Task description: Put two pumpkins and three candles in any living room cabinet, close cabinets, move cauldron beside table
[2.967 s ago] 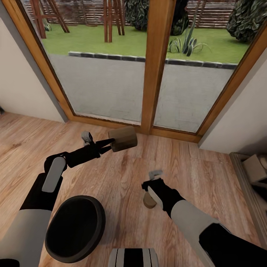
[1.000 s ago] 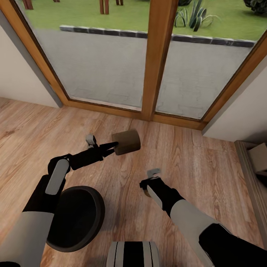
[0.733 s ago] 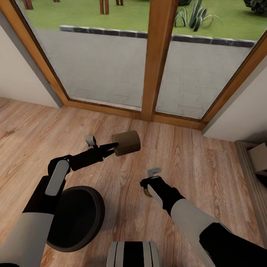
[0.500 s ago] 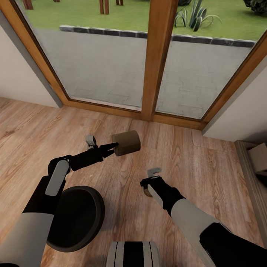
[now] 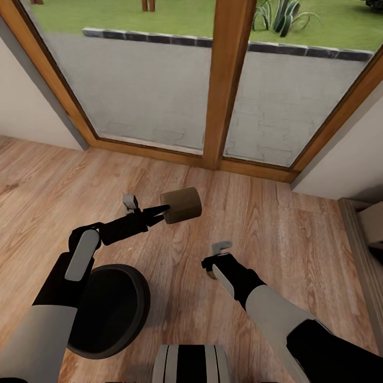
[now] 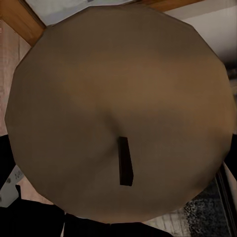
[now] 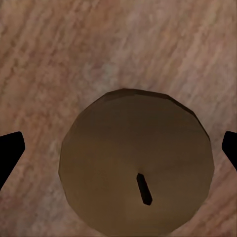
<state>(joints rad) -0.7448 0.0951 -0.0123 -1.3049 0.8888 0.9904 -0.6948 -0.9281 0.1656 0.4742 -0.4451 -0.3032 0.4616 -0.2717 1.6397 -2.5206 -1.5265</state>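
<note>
My left gripper [image 5: 161, 212] is shut on a brown cylindrical candle [image 5: 182, 205], held on its side above the wood floor; in the left wrist view its flat top and dark wick [image 6: 125, 161] sit close to the camera. A second candle [image 7: 136, 168] stands on the floor directly under my right gripper [image 5: 209, 267], which is open, its black fingertips [image 7: 10, 150] well apart on either side. The black cauldron [image 5: 109, 311] stands on the floor under my left forearm. Part of the cabinet [image 5: 354, 229], pale beige inside, shows at the right edge.
A tall window with a wooden frame [image 5: 226, 85] fills the wall ahead, with white wall sections [image 5: 26, 106] on both sides. Bare wood floor [image 5: 287, 234] lies between the arms and the window. My own base [image 5: 191, 364] is at the bottom.
The view has shifted down and forward, so the camera moved. Over three seconds my right gripper came down over the floor candle. The left arm still holds its candle the same way.
</note>
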